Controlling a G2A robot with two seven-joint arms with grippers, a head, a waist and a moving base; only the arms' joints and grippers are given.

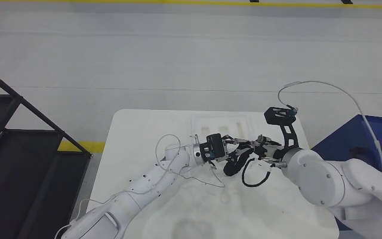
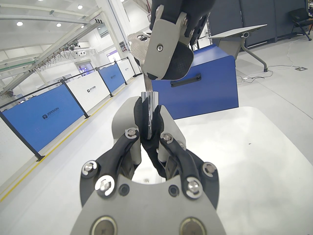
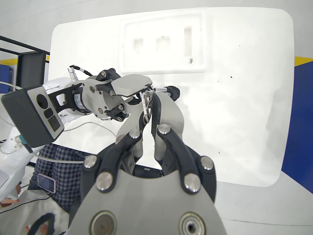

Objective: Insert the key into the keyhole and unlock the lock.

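Closest in the left wrist view, the left claw [image 2: 149,117] is pinched narrow around the lock [image 2: 151,101] — a shiny metal cylinder standing up between the two dark pads, its upper end clear of the fingertips. Meeting that end from above is the right claw [image 3: 149,101], closed tight on the key [image 2: 137,47]. The key's flat, dimpled head sticks out at one side of the grey finger, and its slim blade runs straight down to the top of the lock. Blade and lock touch; how far the blade sits inside the keyhole cannot be told. From the right wrist view the key lies edge-on between the right claw's pads, with the left claw just beyond it, tip to tip. Seen from above, both arms meet over the white surface [image 1: 143,137], the left arm coming in from the near left and the right arm from the right. The claws join right of the surface's middle, lifted off it. Just on the far side of them lies a white foam tray [image 3: 166,64] with several shallow recesses, flat on the surface toward its far edge. A blue cabinet [image 2: 207,84] stands on the floor — off to the right of the surface.
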